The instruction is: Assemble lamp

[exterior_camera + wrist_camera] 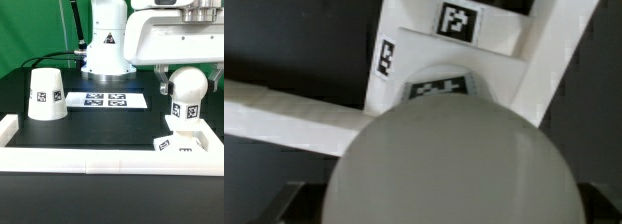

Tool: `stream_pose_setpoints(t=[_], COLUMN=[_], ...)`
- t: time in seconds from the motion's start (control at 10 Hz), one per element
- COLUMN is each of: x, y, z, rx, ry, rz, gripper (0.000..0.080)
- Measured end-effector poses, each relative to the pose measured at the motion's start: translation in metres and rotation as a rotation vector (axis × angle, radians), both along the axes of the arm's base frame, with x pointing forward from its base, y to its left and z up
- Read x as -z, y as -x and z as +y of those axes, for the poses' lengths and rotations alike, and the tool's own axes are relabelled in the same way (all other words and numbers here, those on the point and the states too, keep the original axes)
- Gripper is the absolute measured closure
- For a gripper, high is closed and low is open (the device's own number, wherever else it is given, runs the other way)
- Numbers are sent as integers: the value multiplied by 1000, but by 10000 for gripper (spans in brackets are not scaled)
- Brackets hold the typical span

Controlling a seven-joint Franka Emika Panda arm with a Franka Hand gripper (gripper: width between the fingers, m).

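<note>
Bulb [186, 88]: white, round top, square tag on side, standing upright over flat square base [186, 144] at exterior view's right, near white rail [100, 157]. Contact w/ base: cannot tell. Shade [46, 95]: white cone w/ tag, on black worktop [110, 128] at exterior view's left, well apart. Arm [175, 40] comes from above, over bulb. Claw [187, 72]: fingers at bulb top; about three-quarters open, likely stopped by bulb. Wrist view: bulb [446, 165] fills frame, base tags beyond.
</note>
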State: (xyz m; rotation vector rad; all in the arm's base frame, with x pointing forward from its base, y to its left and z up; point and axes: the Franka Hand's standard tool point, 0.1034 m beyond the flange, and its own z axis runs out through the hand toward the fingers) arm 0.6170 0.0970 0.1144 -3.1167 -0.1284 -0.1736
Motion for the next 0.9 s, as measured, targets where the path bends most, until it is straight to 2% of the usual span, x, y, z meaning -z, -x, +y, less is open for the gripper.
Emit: stream_pose_setpoints(t=[0.9], x=[4], y=[7], z=[0], rx=[808], ry=[-70], rz=[24], gripper=[220])
